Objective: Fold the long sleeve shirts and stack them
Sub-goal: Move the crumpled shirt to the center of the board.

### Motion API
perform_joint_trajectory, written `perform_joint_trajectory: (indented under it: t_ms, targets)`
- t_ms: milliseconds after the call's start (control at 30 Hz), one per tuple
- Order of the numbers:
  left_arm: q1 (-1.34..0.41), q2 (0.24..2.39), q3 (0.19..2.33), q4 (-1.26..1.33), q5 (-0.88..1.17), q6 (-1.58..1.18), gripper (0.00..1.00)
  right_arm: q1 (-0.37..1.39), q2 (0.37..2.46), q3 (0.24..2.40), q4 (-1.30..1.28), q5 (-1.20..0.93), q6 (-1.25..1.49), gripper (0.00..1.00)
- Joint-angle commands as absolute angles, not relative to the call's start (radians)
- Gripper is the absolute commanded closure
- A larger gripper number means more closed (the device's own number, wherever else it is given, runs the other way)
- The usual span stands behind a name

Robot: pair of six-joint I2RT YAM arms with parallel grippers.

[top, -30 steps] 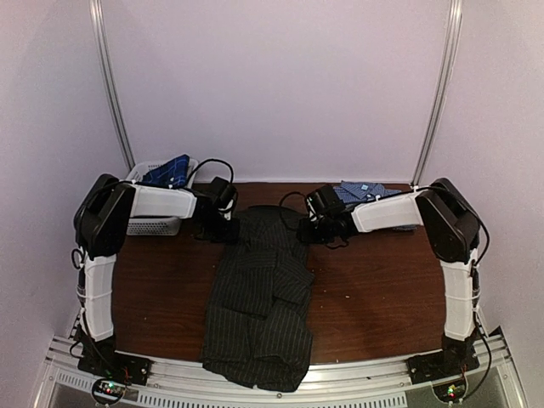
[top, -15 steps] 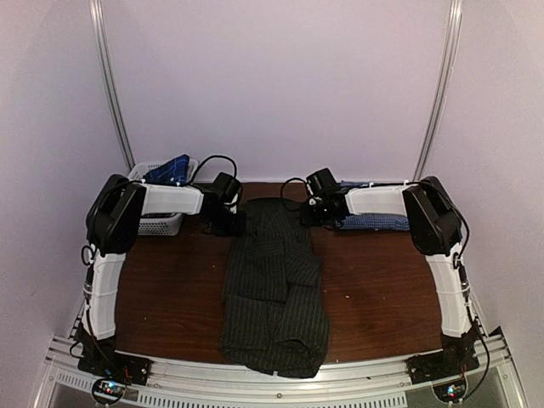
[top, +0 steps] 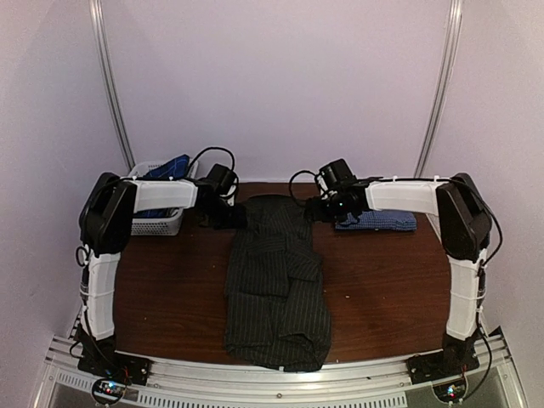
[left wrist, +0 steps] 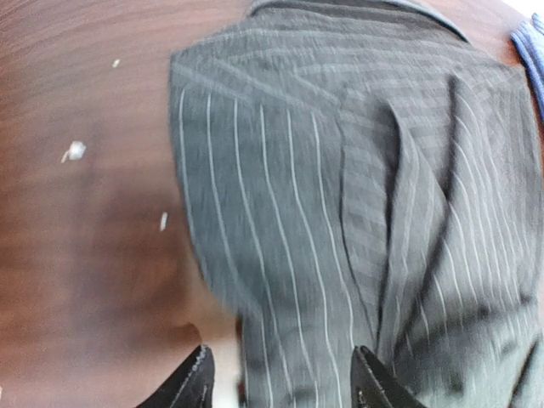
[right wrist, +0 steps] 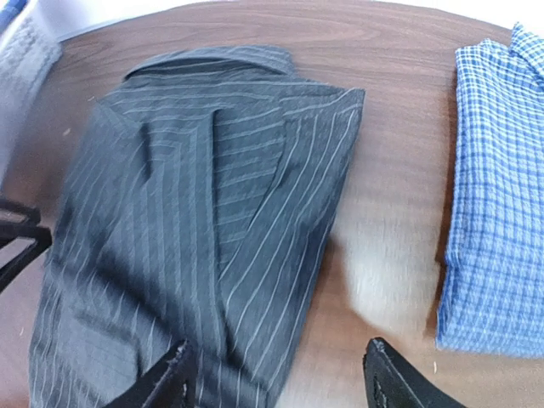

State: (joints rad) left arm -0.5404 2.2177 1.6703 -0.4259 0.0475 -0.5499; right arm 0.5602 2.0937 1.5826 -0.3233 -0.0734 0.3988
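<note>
The charcoal pinstriped shirt (top: 274, 280) lies lengthwise down the middle of the table, sleeves folded in, collar at the far end. My left gripper (top: 236, 217) hovers open over its left shoulder; in the left wrist view the striped cloth (left wrist: 340, 212) spreads below the open gripper (left wrist: 285, 387), nothing held. My right gripper (top: 316, 211) is open above the right shoulder (right wrist: 212, 195), its gripper (right wrist: 280, 378) straddling the shirt's edge. A folded blue-and-white check shirt (top: 378, 219) (right wrist: 497, 195) lies at the back right. A navy plaid shirt (top: 170, 167) sits in the basket.
A white mesh basket (top: 157, 223) stands at the back left, behind the left arm. The brown table (top: 382, 289) shows bare wood on both sides of the pinstriped shirt. The shirt's hem reaches close to the front edge (top: 272, 361).
Both grippers shut on the shirt's shoulders, pulled it toward the back of the table, then opened and let go. The hem has moved up from the front edge.
</note>
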Motion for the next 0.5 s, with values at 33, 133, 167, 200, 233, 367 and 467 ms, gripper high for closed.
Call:
perform_joint_trajectory:
  t_ms: [33, 133, 167, 200, 233, 367, 467]
  targets:
    - [-0.587, 2.018, 1.497, -0.374, 0.090, -0.533, 0.43, 0.626, 1.877, 1.350, -0.240, -0.090, 0.401, 0.31]
    - [-0.635, 1.945, 1.376, -0.339, 0.105, -0.558, 0.42, 0.658, 1.773, 1.219, -0.200, -0.089, 0.423, 0.30]
    - [-0.648, 1.928, 1.342, -0.329, 0.109, -0.564, 0.42, 0.668, 1.747, 1.181, -0.182, -0.092, 0.433, 0.29]
    - [-0.660, 1.912, 1.302, -0.317, 0.113, -0.572, 0.42, 0.680, 1.728, 1.144, -0.169, -0.091, 0.439, 0.29]
    - [-0.670, 1.902, 1.277, -0.308, 0.116, -0.578, 0.42, 0.688, 1.712, 1.117, -0.163, -0.086, 0.446, 0.29]
    - [-0.699, 1.894, 1.208, -0.268, 0.133, -0.606, 0.42, 0.723, 1.676, 1.045, -0.143, -0.063, 0.472, 0.29]
    - [-0.714, 1.898, 1.176, -0.247, 0.136, -0.616, 0.42, 0.741, 1.672, 1.020, -0.137, -0.047, 0.482, 0.29]
